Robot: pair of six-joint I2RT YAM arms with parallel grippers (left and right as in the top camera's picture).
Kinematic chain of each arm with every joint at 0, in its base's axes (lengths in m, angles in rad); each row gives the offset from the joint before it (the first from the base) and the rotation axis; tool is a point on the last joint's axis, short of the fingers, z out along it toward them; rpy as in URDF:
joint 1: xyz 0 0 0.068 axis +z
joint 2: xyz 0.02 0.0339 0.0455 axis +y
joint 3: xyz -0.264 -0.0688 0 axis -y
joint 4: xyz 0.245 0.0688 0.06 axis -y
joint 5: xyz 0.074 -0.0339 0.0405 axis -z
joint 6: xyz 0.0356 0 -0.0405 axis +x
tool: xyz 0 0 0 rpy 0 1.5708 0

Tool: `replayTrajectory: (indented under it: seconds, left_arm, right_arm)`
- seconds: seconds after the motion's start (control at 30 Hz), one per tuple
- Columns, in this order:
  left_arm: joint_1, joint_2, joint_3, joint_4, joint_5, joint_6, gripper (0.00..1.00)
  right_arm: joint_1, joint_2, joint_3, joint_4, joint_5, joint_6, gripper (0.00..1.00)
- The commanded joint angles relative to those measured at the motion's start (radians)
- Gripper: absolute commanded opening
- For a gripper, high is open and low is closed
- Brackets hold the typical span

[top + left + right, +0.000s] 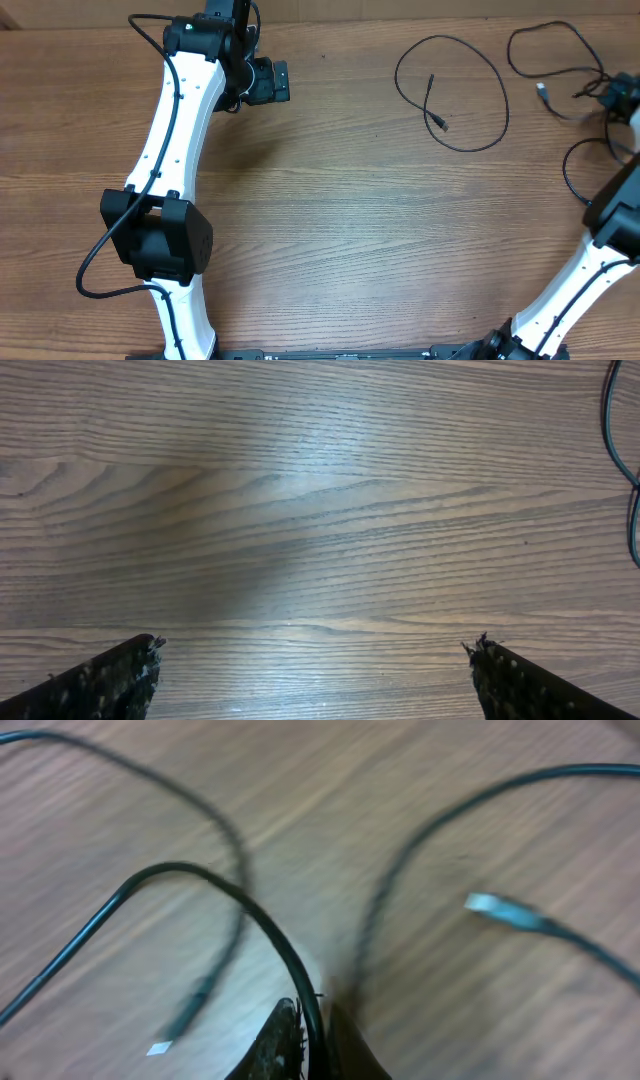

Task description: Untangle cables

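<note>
Pinching one black cable (178, 868), right gripper (312, 1020) is sitting near the table's (330, 230) right edge; left gripper (318, 645) is hovering, fingers spread, over open wood, looped cable (440, 122) lying well apart.

I am holding my left claw (268, 81) over the left half of the wooden counter (350, 230). My right claw (622, 96) is sitting among the tangled cables (545, 92) at the far right edge. A single looped cable (433, 100) is lying apart between them, both ends curling inside its ring.
</note>
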Motion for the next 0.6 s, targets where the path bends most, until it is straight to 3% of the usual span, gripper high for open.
replayTrajectory:
  seconds: [0.0,0.33,0.37,0.4,0.43,0.47,0.57]
  left_arm:
    - [-0.009,-0.014,-0.003,0.001,0.011,-0.018,1.0]
    - [-0.009,-0.014,-0.003,0.001,0.011,-0.018,1.0]
    - [-0.009,-0.014,-0.003,0.001,0.011,-0.018,1.0]
    - [-0.009,-0.014,-0.003,0.001,0.011,-0.018,1.0]
    - [-0.009,-0.014,-0.003,0.001,0.011,-0.018,1.0]
    - [-0.009,-0.014,-0.003,0.001,0.011,-0.018,1.0]
    - [-0.009,-0.014,-0.003,0.001,0.011,-0.018,1.0]
  right_arm:
    - [0.048,0.006,0.011,0.02,-0.009,-0.007,0.09]
    - [0.072,0.007,0.011,0.028,0.04,-0.008,0.11]
    - [0.072,0.007,0.011,0.027,0.04,-0.008,0.16]
    - [0.072,0.007,0.011,0.027,0.04,-0.007,0.45]
    - [0.072,0.007,0.011,0.028,0.04,-0.007,0.84]
    - [0.072,0.007,0.011,0.029,0.04,-0.007,1.0]
    - [0.072,0.007,0.011,0.034,0.041,-0.008,1.0]
